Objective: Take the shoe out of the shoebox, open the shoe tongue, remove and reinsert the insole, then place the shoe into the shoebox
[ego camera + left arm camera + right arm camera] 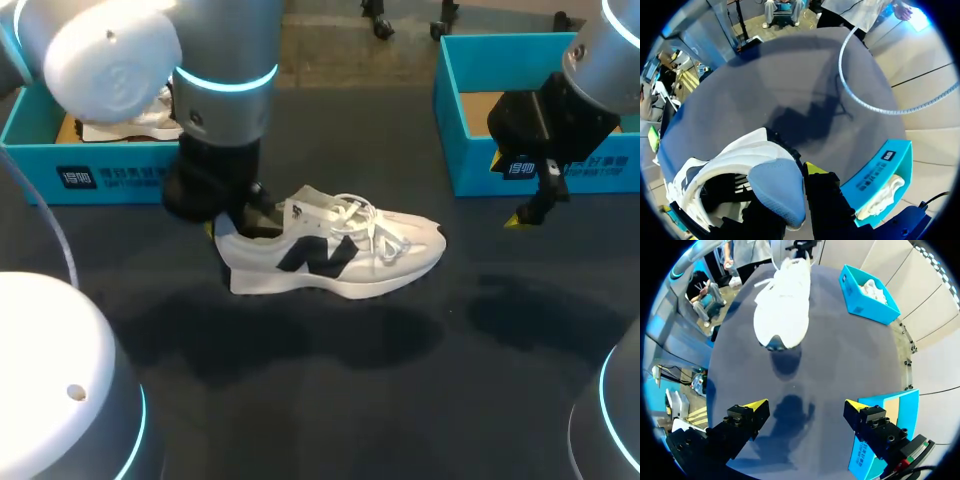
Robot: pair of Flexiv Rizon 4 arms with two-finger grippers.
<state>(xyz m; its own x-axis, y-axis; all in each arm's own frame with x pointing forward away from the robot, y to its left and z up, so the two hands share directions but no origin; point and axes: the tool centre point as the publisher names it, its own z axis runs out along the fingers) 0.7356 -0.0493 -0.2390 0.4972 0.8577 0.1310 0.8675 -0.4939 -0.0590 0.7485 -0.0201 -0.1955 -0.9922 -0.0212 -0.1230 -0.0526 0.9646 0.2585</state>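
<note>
Shoe (330,255) out above the table (330,400), gripped at the heel.
At the far edge, left box (40,150) and right box (470,130); between and nearer, the white shoe in the air, sole down, toe pointing right. Left gripper (235,215) at the heel, fingers clamped on the blue-grey heel wall of the shoe. Right gripper (805,402) above the table near the right box, fingers apart, holding nothing.
</note>
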